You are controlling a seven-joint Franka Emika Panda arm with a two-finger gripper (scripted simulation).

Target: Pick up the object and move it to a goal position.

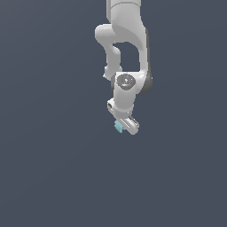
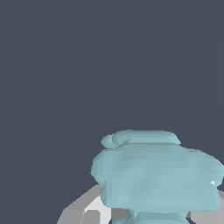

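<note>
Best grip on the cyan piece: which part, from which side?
Grip the broad middle lobe of the cyan piece, not its narrower top knob, closing across its flanks. The pincer is already right at it; whether it is shut on it is unclear.

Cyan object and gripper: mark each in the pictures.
cyan object (image 2: 157, 179): wrist view, middle of its lumpy body.
cyan object (image 1: 119, 127): exterior view, the visible edge beside the gripper.
gripper (image 1: 126, 125): exterior view, at its fingertips.

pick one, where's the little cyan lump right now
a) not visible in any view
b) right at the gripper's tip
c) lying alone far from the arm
b: the cyan lump sits against the tip of the gripper, and it fills the wrist view right in front of the camera.
</note>
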